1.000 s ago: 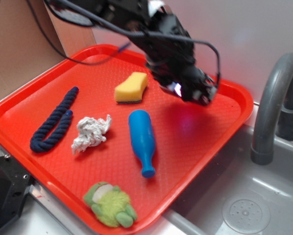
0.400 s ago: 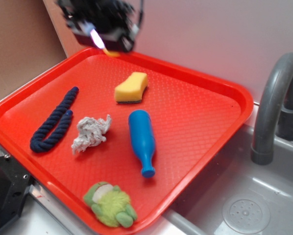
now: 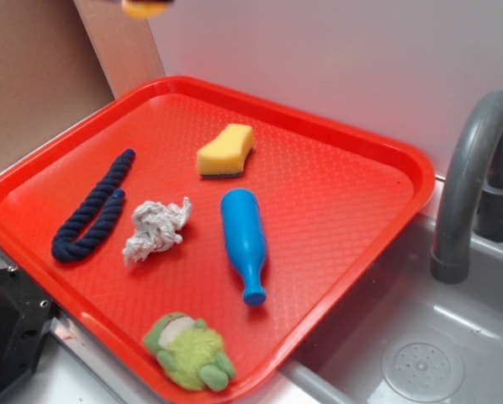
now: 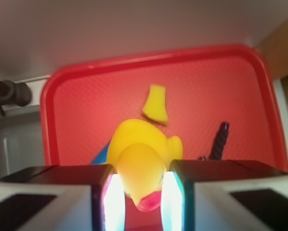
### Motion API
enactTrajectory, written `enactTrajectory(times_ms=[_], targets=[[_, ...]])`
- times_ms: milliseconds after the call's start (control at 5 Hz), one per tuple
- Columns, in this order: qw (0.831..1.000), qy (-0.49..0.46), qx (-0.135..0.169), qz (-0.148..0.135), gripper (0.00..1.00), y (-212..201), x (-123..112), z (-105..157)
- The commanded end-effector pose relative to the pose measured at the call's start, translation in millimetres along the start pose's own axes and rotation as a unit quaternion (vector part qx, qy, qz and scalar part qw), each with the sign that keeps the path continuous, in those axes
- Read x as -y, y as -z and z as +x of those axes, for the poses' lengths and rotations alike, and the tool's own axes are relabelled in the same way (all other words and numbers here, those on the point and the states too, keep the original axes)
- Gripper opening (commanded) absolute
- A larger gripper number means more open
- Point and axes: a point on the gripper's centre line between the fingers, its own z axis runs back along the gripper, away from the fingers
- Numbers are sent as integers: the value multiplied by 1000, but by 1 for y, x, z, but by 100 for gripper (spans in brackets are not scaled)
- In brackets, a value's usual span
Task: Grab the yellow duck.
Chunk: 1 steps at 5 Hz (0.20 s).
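Note:
The yellow duck [image 4: 141, 161] fills the middle of the wrist view, its red-orange beak pointing down toward the camera. My gripper [image 4: 139, 190] is shut on the yellow duck, one glowing pad on each side of its head. High above the red tray [image 4: 67, 77], the duck hangs in the air. In the exterior view only a yellow sliver of the duck [image 3: 145, 7] shows at the top edge, and the gripper is out of that frame.
On the tray [image 3: 352, 210] lie a yellow sponge [image 3: 225, 151], a blue bottle [image 3: 244, 241], a dark blue rope [image 3: 92, 209], a crumpled white wad [image 3: 156, 229] and a green plush frog [image 3: 189, 352]. A sink with a grey faucet [image 3: 470, 185] is at right.
The arm rose from the tray's right side, swung to the back left, and climbed out of the exterior frame carrying the duck.

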Motion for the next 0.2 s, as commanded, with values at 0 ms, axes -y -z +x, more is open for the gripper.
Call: enactTrajectory(times_ms=[0], targets=[[999, 40, 11, 10, 0, -7, 4, 16]])
